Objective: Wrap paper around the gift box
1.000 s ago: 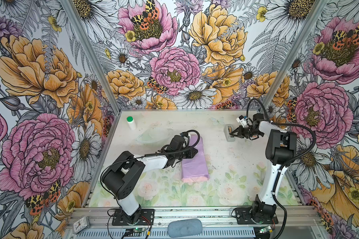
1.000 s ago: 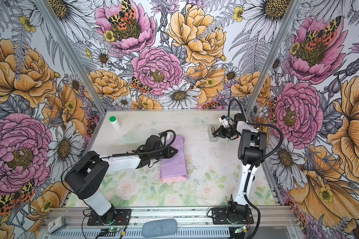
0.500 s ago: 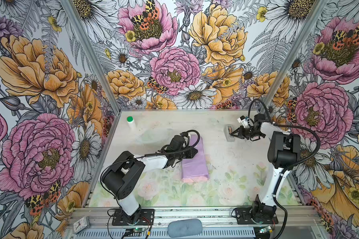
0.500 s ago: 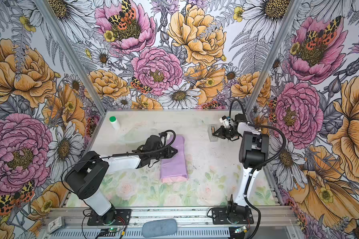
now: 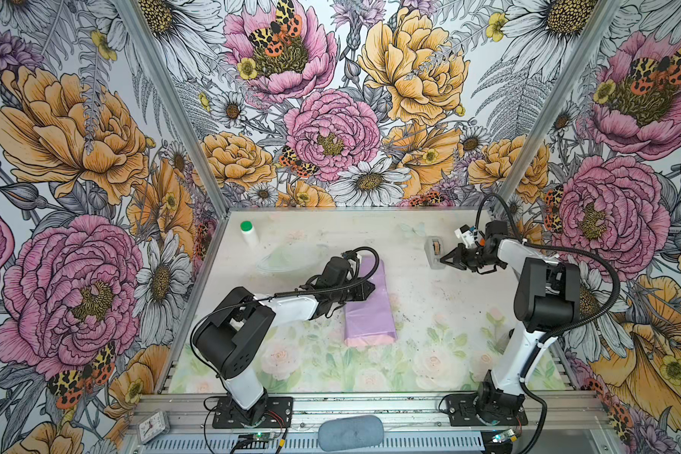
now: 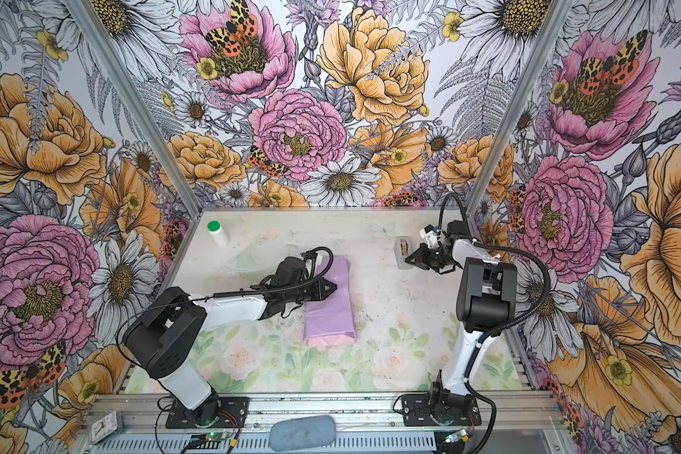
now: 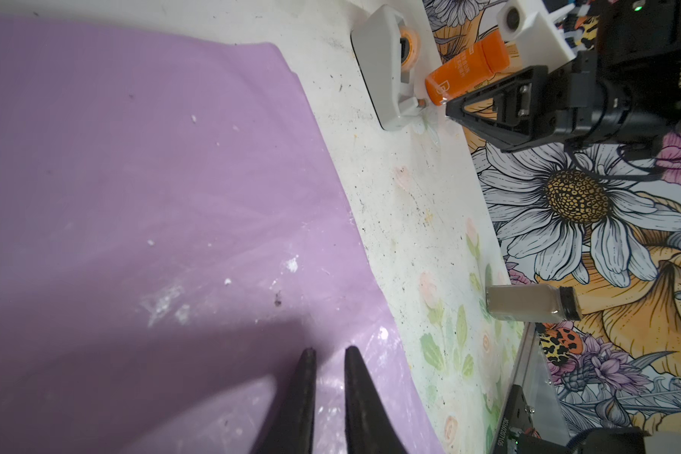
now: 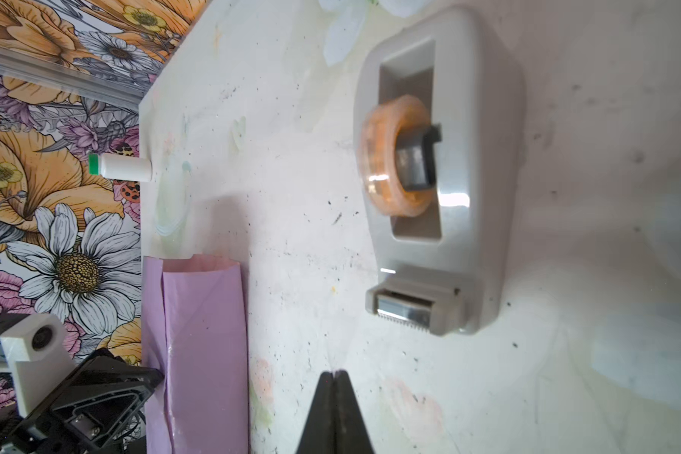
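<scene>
The paper (image 5: pixel 368 314) lies folded; the tape dispenser (image 8: pixel 484 196) holds an orange roll (image 8: pixel 386 157).

Orange tube (image 7: pixel 466 68) with white print, perhaps a big letter B at one end, the rest too small to read, sideways white code on black bracket (image 7: pixel 506 428), illegible

In a top view the paper (image 6: pixel 333 314) lies as a narrow lilac bundle on the bench (image 6: pixel 402 338). The left gripper (image 6: pixel 334 289) reaches over its middle. The right gripper (image 6: pixel 407 260) sits just beside the grey tape dispenser (image 6: pixel 401 245), well apart from the paper.
</scene>
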Motion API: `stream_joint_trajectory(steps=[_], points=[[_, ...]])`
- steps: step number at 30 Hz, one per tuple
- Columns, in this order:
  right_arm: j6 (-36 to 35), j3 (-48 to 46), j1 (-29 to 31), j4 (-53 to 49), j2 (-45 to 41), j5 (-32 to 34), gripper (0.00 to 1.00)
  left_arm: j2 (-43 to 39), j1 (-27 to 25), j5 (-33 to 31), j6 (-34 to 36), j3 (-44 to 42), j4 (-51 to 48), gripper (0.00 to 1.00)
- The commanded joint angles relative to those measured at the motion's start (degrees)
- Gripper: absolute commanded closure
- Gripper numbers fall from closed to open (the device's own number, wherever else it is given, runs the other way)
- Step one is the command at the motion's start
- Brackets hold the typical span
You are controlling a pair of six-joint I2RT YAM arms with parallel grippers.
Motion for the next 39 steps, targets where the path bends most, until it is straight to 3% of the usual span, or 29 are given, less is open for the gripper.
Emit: stream_joint_trajectory(steps=[1,22,39], points=[[2.8,-2.6,-0.6,3.6,-3.8,2.6,1.0,1.2,0.3,0.2,1.0,-1.9,-4.1,0.83],[7.5,-11.4,-0.5,11.8,-2.2,3.3,1.0,0.9,0.2,-0.3,1.0,-2.3,-4.3,0.83],[12.3,-12.9,-0.5,19.0,1.8,4.6,1.0,0.7,0.2,-0.4,1.1,-2.1,-4.6,0.83]])
